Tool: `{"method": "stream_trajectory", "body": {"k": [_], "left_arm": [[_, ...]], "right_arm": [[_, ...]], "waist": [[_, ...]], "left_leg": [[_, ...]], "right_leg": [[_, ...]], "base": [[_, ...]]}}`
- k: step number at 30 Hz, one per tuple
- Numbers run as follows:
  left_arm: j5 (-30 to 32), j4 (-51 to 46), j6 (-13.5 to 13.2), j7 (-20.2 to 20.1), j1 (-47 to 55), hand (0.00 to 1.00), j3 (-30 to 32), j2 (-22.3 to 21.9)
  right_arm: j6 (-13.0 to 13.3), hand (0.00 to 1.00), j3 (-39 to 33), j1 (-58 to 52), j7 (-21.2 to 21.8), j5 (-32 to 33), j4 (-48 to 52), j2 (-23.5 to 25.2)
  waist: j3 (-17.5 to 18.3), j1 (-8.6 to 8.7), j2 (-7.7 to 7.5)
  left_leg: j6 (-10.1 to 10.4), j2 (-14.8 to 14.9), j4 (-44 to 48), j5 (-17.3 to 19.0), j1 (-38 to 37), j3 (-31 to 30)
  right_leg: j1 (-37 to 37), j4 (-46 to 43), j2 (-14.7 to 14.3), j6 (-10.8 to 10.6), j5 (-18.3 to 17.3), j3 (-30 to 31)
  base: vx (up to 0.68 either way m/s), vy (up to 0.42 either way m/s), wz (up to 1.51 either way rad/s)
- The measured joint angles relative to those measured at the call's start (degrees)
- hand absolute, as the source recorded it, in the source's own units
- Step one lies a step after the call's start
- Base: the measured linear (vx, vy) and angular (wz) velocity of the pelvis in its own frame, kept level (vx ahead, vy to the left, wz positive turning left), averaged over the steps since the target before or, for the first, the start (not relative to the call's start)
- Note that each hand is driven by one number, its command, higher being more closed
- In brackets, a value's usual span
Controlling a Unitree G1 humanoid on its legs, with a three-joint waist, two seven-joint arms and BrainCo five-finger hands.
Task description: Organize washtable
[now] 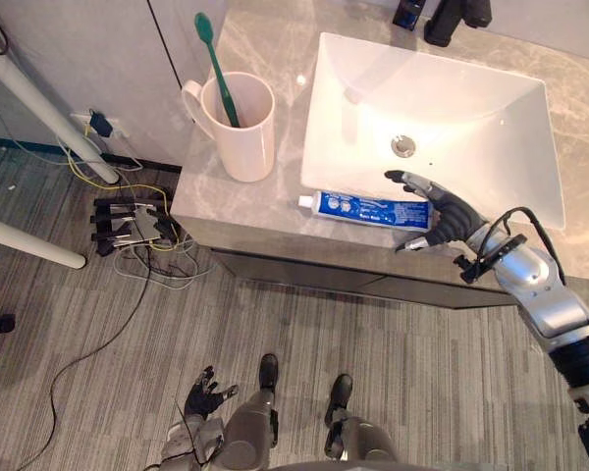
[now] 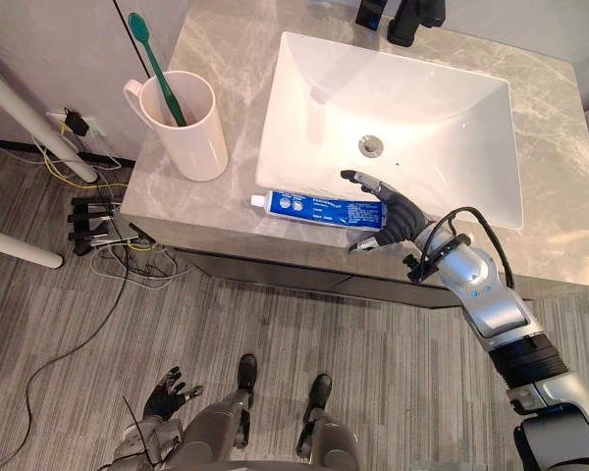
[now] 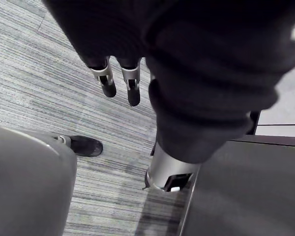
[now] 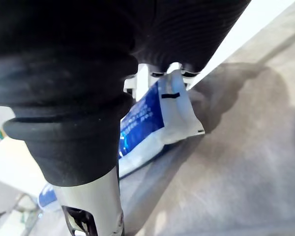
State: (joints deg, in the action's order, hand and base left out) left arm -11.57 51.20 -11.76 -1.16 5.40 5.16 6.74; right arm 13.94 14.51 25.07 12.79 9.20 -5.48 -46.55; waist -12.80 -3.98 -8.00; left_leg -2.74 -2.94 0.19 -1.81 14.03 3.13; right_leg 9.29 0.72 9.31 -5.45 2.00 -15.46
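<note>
1. Grey marble countertop [image 1: 243, 211] with a white rectangular sink [image 1: 471, 103] set into it, metal drain [image 1: 403, 146] in the middle of the basin.
2. Dark faucet [image 1: 455, 20] at the back edge, behind the sink. Another small dark item sits just beside it, too cropped to identify.
3. Cream mug [image 1: 241, 132] stands upright left of the sink, handle facing away from the basin. A green toothbrush [image 1: 216, 67] leans in it, head up.
4. On the floor left of the cabinet there is a black power strip [image 1: 128, 222] in a tangle of yellow and grey wires.
5. Toothpaste tube [image 1: 365, 208]: blue and white, lying flat on the narrow front strip of counter between the sink rim and the counter edge. White cap points toward the mug, well apart from it. The flat crimped tail points right.
6. Right hand [image 1: 446, 216] is at the tube's tail, spread wide: fingers reach out over the sink side, thumb on the near side. Nothing is lifted, and the tube rests on the marble.
7. Nothing stands between tube and mug, just bare counter.
8. Left hand [image 1: 208, 394] hangs low near the floor with its fingers loose, holding nothing.
</note>
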Motion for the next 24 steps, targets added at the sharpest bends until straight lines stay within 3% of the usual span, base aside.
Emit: {"method": "stream_trajectory", "body": {"k": [24], "left_arm": [[-0.08,0.03,0.04,-0.01,0.00,0.00,-0.58,0.20]], "right_arm": [[-0.79,0.00,0.09,1.67,-0.11,0.41,0.00,-0.01]], "waist": [[0.62,0.05,0.13]], "left_leg": [[-0.18,-0.17,-0.19,-0.73,1.51,-1.30]], "right_leg": [[1.22,-0.52,0.09,0.01,-0.01,-0.68]], "base": [[0.00,0.000,0.02]]}}
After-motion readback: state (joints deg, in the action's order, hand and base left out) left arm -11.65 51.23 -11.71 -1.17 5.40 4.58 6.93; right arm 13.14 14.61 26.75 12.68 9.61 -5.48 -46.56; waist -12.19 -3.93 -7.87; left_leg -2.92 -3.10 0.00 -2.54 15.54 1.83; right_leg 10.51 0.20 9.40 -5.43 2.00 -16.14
